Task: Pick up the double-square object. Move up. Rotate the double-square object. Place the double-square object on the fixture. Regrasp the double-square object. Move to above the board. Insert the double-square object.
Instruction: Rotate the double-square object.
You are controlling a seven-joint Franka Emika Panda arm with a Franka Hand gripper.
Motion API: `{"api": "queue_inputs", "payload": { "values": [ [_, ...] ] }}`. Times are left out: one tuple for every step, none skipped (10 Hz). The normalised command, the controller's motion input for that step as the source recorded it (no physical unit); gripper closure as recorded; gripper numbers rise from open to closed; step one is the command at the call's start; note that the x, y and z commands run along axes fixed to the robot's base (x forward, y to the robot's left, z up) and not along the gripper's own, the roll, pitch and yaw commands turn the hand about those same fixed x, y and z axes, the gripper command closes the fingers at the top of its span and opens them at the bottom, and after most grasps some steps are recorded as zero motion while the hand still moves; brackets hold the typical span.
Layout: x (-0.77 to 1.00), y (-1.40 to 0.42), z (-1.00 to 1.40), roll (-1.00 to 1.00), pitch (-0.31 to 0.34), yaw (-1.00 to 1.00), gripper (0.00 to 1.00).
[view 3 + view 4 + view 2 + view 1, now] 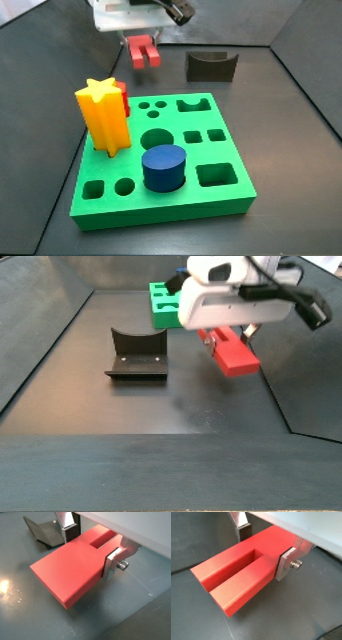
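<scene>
The double-square object [238, 574] fills both wrist views, clamped in the end effector [264, 549], hanging beside the fixture [136, 356] at centre left. If the grip is off-centre, it may tilt while rotating. I count one fixture, one board [201, 195], one held object

Both wrist views sit close, looking down past the gripper [264, 549] at the dark floor [191, 612]. Side views face each other: one over the board [214, 150], one behind the fixture [136, 356]; both share the fixture.
</scene>
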Motion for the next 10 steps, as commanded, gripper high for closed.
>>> {"api": "queue_inputs", "payload": {
  "values": [
    [0.47,0.5,0.83,0.0,0.0,0.0,1.0],
    [0.45,0.48,0.74,0.0,0.017,0.0,1.0],
    [0.32,0.32,0.59,-0.02,0.09,-0.01,1.0],
    [0.15,0.15,0.39,-0.02,0.086,-0.01,1.0],
    [0.07,0.1,0.25,0.0,0.064,-0.02,1.0],
    [0.0,0.0,0.0,0.0,0.0,-1.0,1.0],
    [0.0,-0.02,-0.06,0.0,0.0,-1.0,1.0],
    [0.01,0.0,-0.05,0.0,-0.001,-1.0,1.0],
    [0.01,0.0,-0.04,0.0,-0.001,-1.0,1.0],
    [0.01,0.01,-0.04,0.0,-0.001,-1.0,1.0]
  ]
}}
